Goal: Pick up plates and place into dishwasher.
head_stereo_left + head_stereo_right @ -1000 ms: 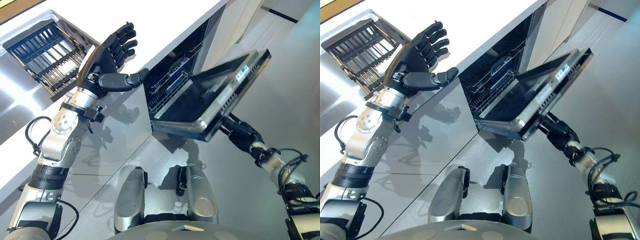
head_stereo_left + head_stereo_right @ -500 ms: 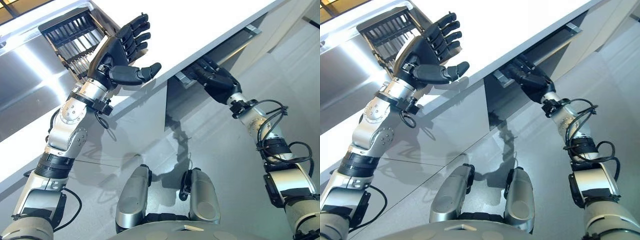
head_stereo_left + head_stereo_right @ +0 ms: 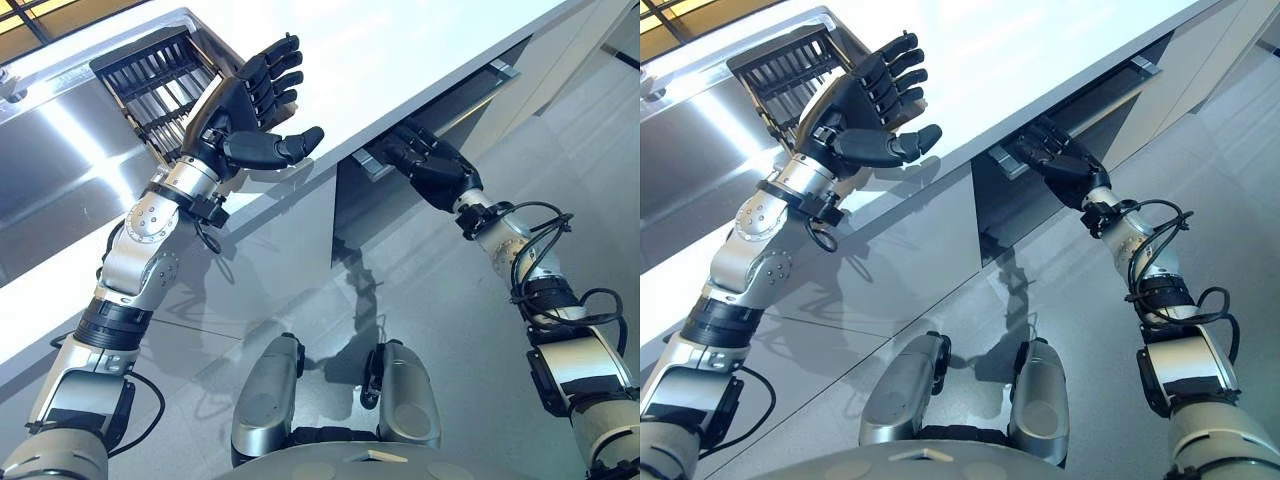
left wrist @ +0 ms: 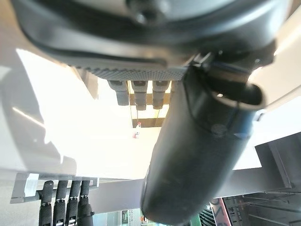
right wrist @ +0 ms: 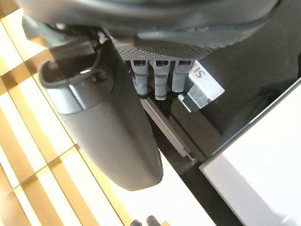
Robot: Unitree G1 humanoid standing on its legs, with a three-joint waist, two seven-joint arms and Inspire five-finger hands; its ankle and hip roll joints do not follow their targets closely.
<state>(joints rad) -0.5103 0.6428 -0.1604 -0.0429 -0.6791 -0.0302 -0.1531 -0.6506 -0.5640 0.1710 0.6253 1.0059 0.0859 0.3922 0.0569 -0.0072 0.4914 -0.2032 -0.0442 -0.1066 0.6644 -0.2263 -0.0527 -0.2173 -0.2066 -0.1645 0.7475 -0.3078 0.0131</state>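
The dishwasher door (image 3: 372, 205) is a dark panel under the white counter (image 3: 420, 40), standing up against the counter's edge. My right hand (image 3: 432, 168) rests against the top of the door, its straight fingers (image 5: 160, 77) touching the silver handle (image 5: 203, 90). My left hand (image 3: 238, 115) hovers over the counter near the sink. It is open and holds nothing, with the thumb (image 4: 202, 155) spread wide.
A dark dish rack (image 3: 150, 85) with upright tines sits in the steel sink (image 3: 60, 170) at the far left. Grey cabinet fronts (image 3: 270, 250) run under the counter, and grey floor (image 3: 450, 330) lies before them.
One second ago the dishwasher door hung open with the rack inside showing. My right hand has swung it up against the counter, and the camera has shifted. The left hand stays raised.
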